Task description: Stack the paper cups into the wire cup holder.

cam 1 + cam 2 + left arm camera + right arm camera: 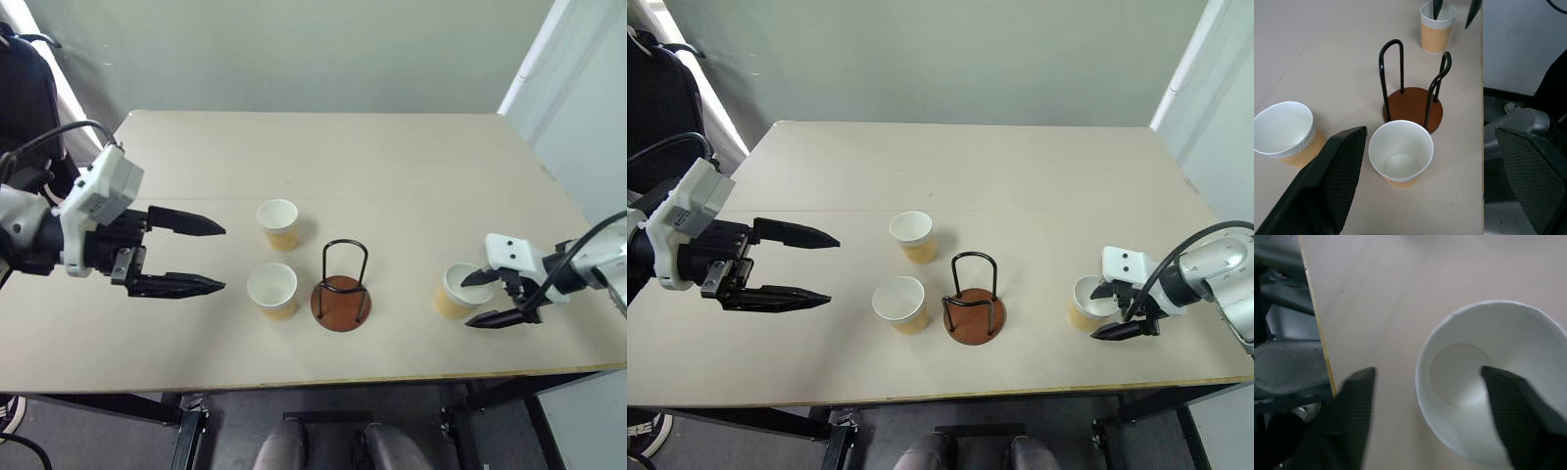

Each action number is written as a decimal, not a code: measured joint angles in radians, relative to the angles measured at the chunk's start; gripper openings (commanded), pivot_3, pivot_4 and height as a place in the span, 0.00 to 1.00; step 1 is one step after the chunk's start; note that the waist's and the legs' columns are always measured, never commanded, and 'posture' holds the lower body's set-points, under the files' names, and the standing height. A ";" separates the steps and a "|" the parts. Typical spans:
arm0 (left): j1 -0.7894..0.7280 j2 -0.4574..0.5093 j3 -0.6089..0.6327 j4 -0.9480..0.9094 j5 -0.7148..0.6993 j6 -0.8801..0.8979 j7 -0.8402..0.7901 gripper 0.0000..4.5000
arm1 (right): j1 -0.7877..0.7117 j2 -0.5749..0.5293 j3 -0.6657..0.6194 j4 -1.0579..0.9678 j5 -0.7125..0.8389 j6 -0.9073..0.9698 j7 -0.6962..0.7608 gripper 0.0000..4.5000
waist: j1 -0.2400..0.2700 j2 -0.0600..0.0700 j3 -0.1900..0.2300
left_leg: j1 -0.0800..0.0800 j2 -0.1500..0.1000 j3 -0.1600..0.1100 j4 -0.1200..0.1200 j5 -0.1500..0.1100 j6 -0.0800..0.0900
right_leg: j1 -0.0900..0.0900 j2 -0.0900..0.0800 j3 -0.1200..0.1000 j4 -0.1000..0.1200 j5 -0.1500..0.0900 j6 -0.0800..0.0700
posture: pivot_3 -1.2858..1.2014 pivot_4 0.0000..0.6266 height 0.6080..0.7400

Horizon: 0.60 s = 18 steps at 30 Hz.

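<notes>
Three paper cups stand upright on the table: one at the back (pixel 278 223), one in front of it (pixel 272 290), one to the right (pixel 456 290). The wire cup holder (pixel 340 289), a reddish-brown disc with black wire loops, stands empty between the front cup and the right cup. My right gripper (pixel 482 299) straddles the right cup's (pixel 1493 377) near wall. One finger (pixel 1513 406) is inside the cup and the other is outside with a gap to the wall. My left gripper (pixel 211 257) hovers open left of the two left cups (pixel 1401 154), holding nothing.
The beige table (pixel 392 166) has its front edge (pixel 1315 328) close beside the right cup. A pale wall panel (pixel 578 88) stands at the right, and a dark bag (pixel 24 93) sits off the table's far left corner.
</notes>
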 measured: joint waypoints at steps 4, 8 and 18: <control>0.002 0.000 0.006 0.001 0.002 0.000 0.011 1.00 | -0.015 0.016 0.028 0.004 -0.019 -0.024 0.014 0.22 | 0.000 0.000 0.000 | 0.000 0.000 0.000 0.000 0.000 0.000 | 0.000 0.000 0.000 0.000 0.000 0.000 | 0.52 0.24 1.00; 0.003 0.000 0.007 0.001 0.002 0.000 0.013 1.00 | -0.052 0.020 0.042 0.031 -0.051 -0.058 0.024 0.00 | 0.000 0.000 0.000 | 0.000 0.000 0.000 0.000 0.000 0.000 | 0.000 0.000 0.000 0.000 0.000 0.000 | 0.52 0.24 1.00; 0.023 0.005 0.047 0.019 0.005 0.000 0.028 1.00 | -0.337 0.121 -0.072 0.058 0.190 0.117 0.115 0.00 | -0.007 0.001 0.001 | 0.000 0.000 0.001 -0.001 0.002 0.000 | -0.002 0.000 0.001 0.000 0.000 -0.001 | 0.52 0.24 1.00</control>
